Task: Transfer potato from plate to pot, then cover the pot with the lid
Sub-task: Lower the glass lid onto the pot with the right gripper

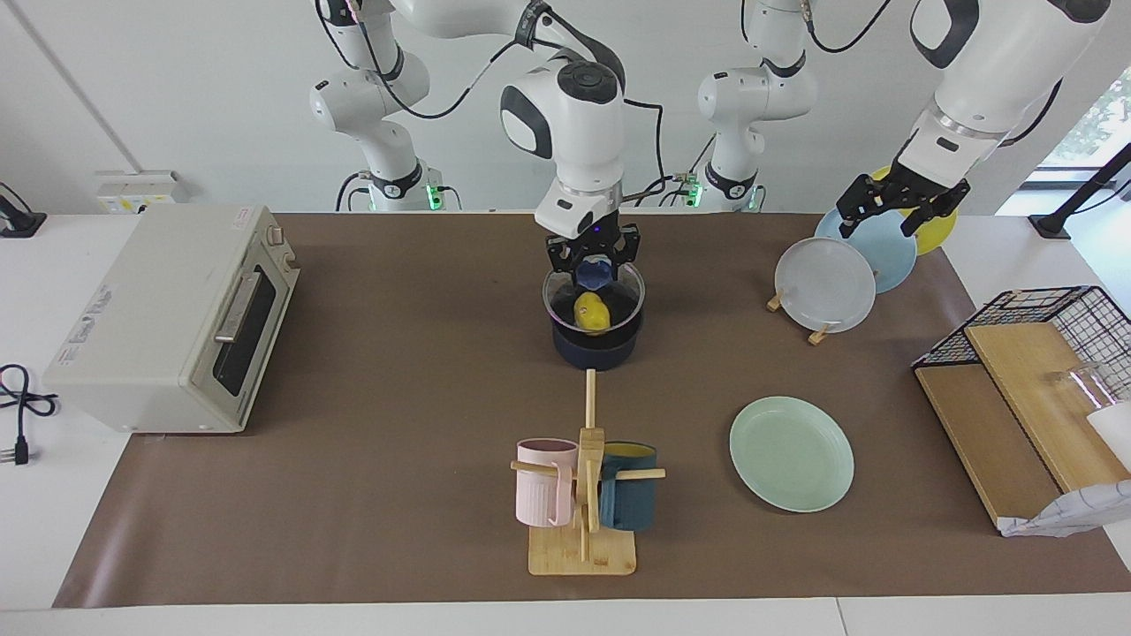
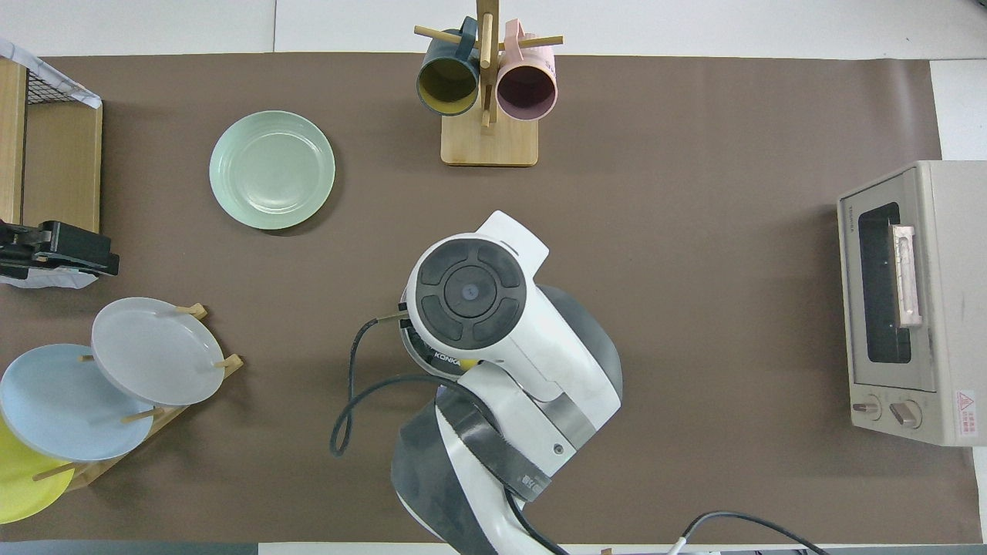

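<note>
The right gripper (image 1: 593,256) pinches the blue knob of the glass lid (image 1: 593,300), which is over the navy pot (image 1: 594,346). The yellow potato (image 1: 591,312) shows through the glass, inside the pot. From overhead the right arm hides most of all three. The mint-green plate (image 1: 792,453) lies bare. The left gripper (image 1: 894,205), fingers spread, waits over the plate rack (image 1: 819,334).

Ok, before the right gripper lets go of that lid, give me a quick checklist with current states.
1. Potato inside the pot: ok.
2. Plate emptied: ok.
3. Lid over the pot mouth: ok, roughly centred.
4. Lid fully seated on the rim: cannot tell; it looks tilted.
5. Right gripper around the lid's knob: ok.
6. Left gripper away from the pot, waiting over the plate rack: ok.
</note>
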Robot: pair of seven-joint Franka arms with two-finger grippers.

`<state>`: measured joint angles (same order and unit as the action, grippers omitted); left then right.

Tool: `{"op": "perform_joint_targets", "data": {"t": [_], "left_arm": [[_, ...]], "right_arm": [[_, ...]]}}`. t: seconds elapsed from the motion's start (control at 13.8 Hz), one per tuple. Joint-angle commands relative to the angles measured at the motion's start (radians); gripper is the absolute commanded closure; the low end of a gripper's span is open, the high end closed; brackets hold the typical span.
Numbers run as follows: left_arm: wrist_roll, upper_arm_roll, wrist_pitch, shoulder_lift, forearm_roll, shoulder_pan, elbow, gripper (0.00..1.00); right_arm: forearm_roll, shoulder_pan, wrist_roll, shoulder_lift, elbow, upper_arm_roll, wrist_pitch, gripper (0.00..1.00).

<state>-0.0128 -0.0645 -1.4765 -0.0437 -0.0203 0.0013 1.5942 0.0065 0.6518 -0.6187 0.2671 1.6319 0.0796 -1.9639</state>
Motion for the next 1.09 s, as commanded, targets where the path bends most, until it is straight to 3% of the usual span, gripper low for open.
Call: {"op": "perform_joint_targets", "data": {"t": [0.0,0.22,0.51,1.02], "left_arm": [[0.014,-0.008,0.070,0.042,0.019,0.003,-0.099,0.00],[0.028,-0.008,-0.005,-0.004,0.017,0.000,0.025,0.00],[0.028,0.005,0.011,0.031,0.017,-0.015,-0.048,0.00],[0.030,0.014,0.042,0.025,0.036,-0.021,-0.050,0.00]], "right_arm": [[-0.020,0.000,-0.013,-0.005,0.020,-0.003,-0.026,1.00],[-0.042,0.009,-0.015,0.027,0.023,-0.003,-0.033,1.00],[-0.077,0.014,-0.024,0.027,0.039,-0.003,-0.033,1.00],[-0.063,0.026,-0.068,0.029,0.083,-0.001,-0.078,1.00]]}}
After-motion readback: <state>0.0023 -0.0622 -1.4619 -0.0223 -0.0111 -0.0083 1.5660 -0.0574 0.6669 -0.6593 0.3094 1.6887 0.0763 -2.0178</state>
